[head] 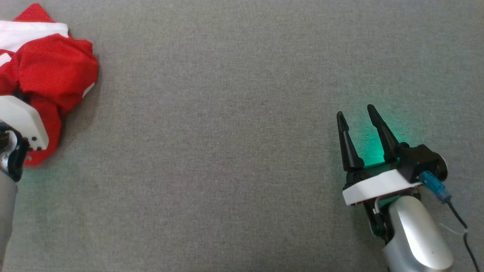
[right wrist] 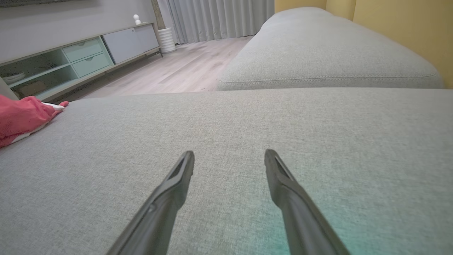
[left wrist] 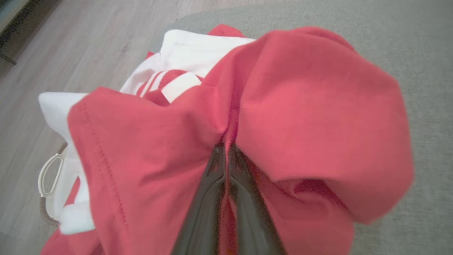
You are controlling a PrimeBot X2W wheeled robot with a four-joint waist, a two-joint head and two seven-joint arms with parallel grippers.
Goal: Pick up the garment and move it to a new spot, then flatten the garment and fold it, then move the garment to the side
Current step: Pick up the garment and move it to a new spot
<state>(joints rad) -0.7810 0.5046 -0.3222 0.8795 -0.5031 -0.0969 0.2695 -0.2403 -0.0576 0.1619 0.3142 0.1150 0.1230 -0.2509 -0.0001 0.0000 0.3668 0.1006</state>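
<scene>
The garment [head: 53, 71] is a crumpled heap of red cloth with white bands, at the far left of the grey cushion in the head view. In the left wrist view my left gripper [left wrist: 226, 147] is shut on a fold of the garment [left wrist: 311, 113], its two dark fingers pressed together with red cloth bunched around the tips. Its white wrist housing sits at the left edge of the head view. My right gripper [head: 355, 115] is open over bare cushion at the lower right, far from the garment. The right wrist view shows the gripper [right wrist: 229, 157] with spread fingers and the garment [right wrist: 21, 118] at its left edge.
The grey sofa cushion [head: 234, 143] stretches between both arms. A second cushion [right wrist: 318, 53] lies beyond it, beside a yellow wall. Wooden floor [right wrist: 170, 71], a low cabinet [right wrist: 78, 60] and curtains lie past the cushion's edge. A white loop with a coiled cord shows beside the cloth.
</scene>
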